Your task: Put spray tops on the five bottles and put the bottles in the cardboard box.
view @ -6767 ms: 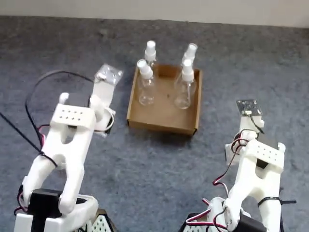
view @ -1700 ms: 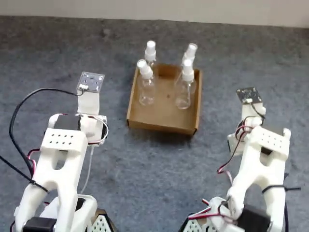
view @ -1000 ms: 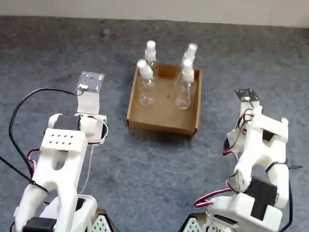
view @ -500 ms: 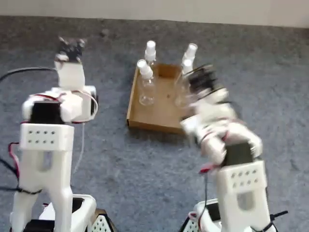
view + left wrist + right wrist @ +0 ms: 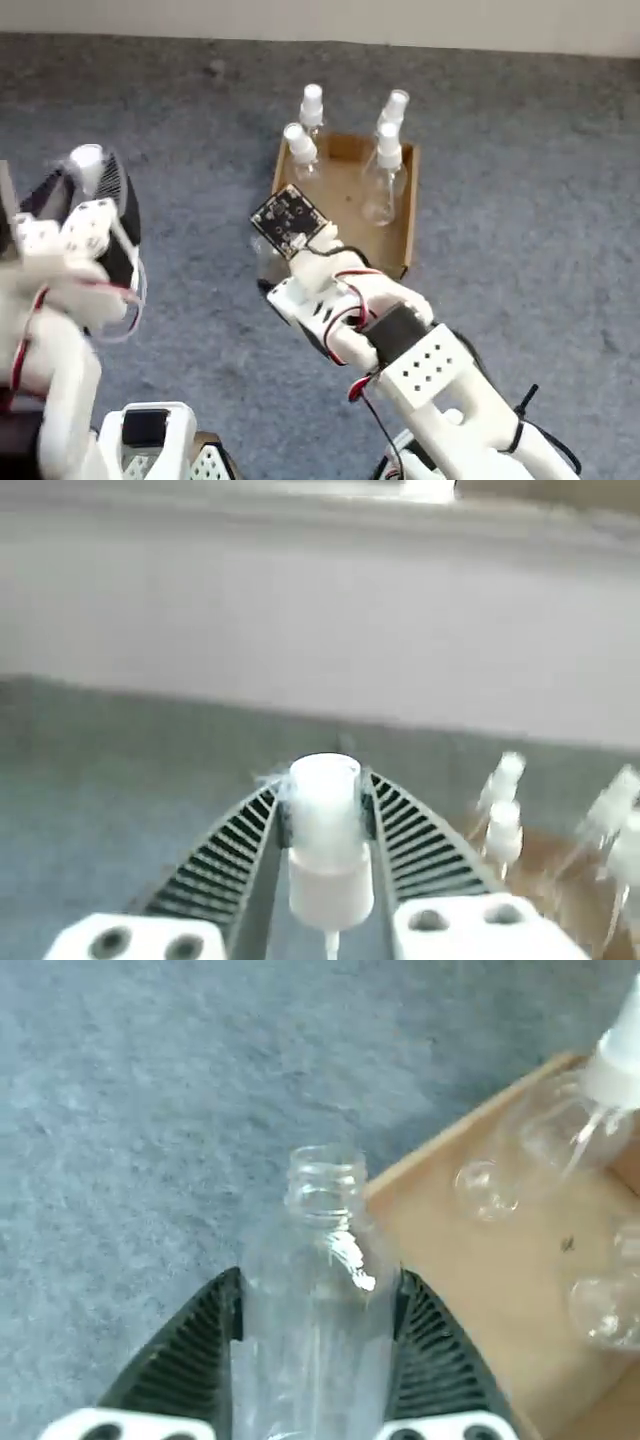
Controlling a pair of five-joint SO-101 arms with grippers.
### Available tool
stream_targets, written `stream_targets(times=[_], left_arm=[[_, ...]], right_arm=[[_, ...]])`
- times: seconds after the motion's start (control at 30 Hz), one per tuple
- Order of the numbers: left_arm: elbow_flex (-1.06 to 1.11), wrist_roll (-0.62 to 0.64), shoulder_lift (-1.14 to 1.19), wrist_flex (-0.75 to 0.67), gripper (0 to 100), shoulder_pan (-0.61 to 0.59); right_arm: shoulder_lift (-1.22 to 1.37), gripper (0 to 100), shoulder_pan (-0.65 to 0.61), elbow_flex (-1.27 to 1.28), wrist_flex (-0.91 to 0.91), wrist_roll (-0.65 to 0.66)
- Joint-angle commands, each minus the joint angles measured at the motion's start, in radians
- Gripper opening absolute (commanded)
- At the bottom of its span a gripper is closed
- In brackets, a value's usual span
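White spray top [image 5: 325,850]: pinched between the left gripper's [image 5: 322,785] fingers with its cap end up. It is held off the carpet [image 5: 520,150] at the far left of the high view, well apart from the box.
Left gripper: clamped on the spray top.
Bottle [image 5: 322,1230]: clear and uncapped with an open neck. It is over the carpet just beside the box's near-left corner, outside it.
Right gripper [image 5: 318,1290]: closed around the bottle's body, one finger on each side.
Right arm [image 5: 420,365]: stretched across mid-table, wrist at the box's near-left corner.
Box [image 5: 400,235]: cardboard, open-topped, on the carpet at centre-rear.
Capped bottles [image 5: 385,175]: four, all upright. The front two are inside the box. The rear two are at its far wall; can't tell whether inside or behind.
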Motion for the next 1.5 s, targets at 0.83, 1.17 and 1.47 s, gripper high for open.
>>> stream_targets(times=[0.83, 1.17, 1.47], left_arm=[[0.575, 0.321, -0.291, -0.465, 0, 0.104], [0.687, 0.321, -0.294, -0.468, 0, 0.157], [0.865, 0.250, -0.294, -0.468, 0, 0.234]], right_arm=[[-0.294, 0.3, -0.199, 0.426, -0.487, -0.014], [-0.295, 0.3, -0.193, 0.426, -0.493, -0.014], [-0.295, 0.3, -0.074, 0.351, -0.493, -0.132]])
